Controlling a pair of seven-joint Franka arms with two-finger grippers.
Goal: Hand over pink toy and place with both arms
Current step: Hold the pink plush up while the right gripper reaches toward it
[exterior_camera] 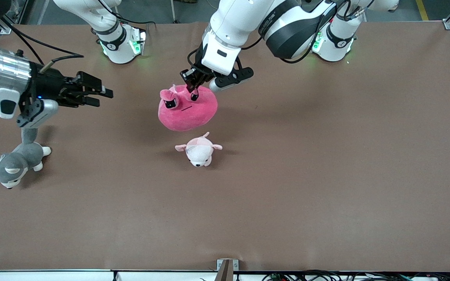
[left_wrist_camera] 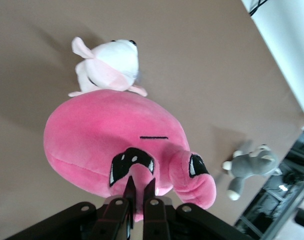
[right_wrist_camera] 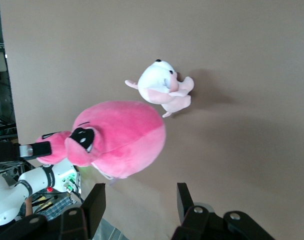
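The left gripper (exterior_camera: 192,86) has its fingers pinched on the round hot-pink plush toy (exterior_camera: 188,108), dangling it over the brown table (exterior_camera: 326,175) above a small pale pink-and-white plush (exterior_camera: 199,150), while the right gripper (exterior_camera: 92,93) moves in toward the toy with fingers spread over the right arm's end.

No legible text — none anywhere

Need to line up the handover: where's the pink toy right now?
The pink toy hangs from the left hand, shut on its top, mid-table above the small pale plush. The right hand is moving toward the toy, open.
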